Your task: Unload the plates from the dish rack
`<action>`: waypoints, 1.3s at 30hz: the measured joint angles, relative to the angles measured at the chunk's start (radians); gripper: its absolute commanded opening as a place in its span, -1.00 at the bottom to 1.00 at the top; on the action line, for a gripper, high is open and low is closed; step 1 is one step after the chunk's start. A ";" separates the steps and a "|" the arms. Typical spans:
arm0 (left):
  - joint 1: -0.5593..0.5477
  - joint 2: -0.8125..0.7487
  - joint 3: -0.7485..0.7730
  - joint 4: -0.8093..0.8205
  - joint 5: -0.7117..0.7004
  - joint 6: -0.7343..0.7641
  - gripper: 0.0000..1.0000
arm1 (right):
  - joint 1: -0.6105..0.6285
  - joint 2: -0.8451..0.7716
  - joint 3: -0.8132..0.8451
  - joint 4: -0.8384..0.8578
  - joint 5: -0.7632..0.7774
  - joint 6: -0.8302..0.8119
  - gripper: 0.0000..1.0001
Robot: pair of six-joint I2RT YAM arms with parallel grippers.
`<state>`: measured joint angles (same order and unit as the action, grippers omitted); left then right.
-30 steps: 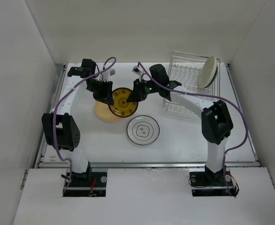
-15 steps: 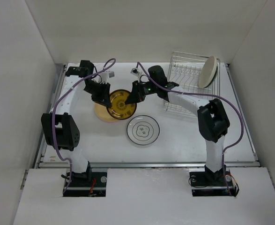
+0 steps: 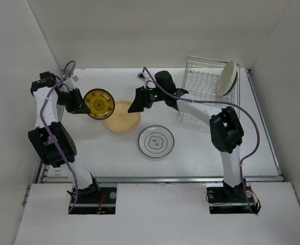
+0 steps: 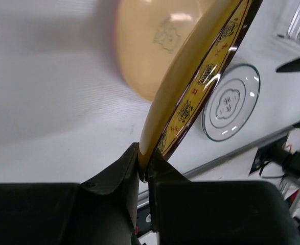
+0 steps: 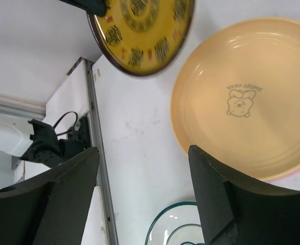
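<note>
Toward the far left edge of the surface (image 3: 201, 150), my left tool (image 3: 82, 104) was clamped together on the rim of the smaller mustard plate (image 3: 99, 103). It held the plate tilted up, clear of the surface, patterned face upward. From the left wrist, my fingers (image 4: 121, 171) pinched the plate's edge. My right tool (image 3: 136, 100) hung with its jaws apart and nothing between them, just beside the far right rim of the tan-yellow plate (image 3: 121, 117). That plate lay flat near the middle, stacked on a pink plate (image 5: 295, 172) of which only a sliver showed. Just nearer lay the white plate (image 3: 156, 141) with the thin dark rim. At the far right corner stood the dish rack (image 3: 203, 81), a cream plate (image 3: 226, 78) upright in its right end.
</note>
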<state>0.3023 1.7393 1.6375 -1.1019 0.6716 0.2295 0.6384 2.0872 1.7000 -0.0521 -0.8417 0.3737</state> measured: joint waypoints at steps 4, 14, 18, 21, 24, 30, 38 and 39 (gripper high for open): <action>0.145 -0.005 -0.082 0.071 0.006 -0.044 -1.00 | -0.002 0.000 0.005 0.000 0.025 0.010 0.55; 0.306 0.059 -0.191 0.235 -0.085 -0.177 -1.00 | -0.017 -0.087 -0.073 -0.012 0.060 0.014 0.55; 0.299 0.139 -0.192 0.257 -0.106 -0.209 -1.00 | -0.052 -0.168 -0.101 -0.038 0.095 0.005 0.57; 0.298 0.189 -0.192 0.264 -0.126 -0.237 -1.00 | -0.102 -0.251 -0.113 -0.089 0.180 -0.015 0.79; 0.298 0.221 -0.192 0.264 -0.131 -0.266 -1.00 | -0.158 -0.339 -0.113 -0.163 0.332 -0.033 0.97; 0.298 0.270 -0.190 0.264 -0.105 -0.313 -0.40 | -0.269 -0.475 -0.093 -0.303 0.753 -0.047 1.00; 0.297 0.326 -0.192 0.255 -0.105 -0.342 0.09 | -0.414 -0.508 -0.084 -0.399 1.194 -0.039 1.00; 0.297 0.326 -0.192 0.254 -0.105 -0.344 0.11 | -0.427 -0.505 -0.078 -0.412 1.230 -0.039 1.00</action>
<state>0.5995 2.0651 1.4456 -0.8474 0.5667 -0.1150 0.2111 1.5822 1.6222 -0.4637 0.3882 0.3351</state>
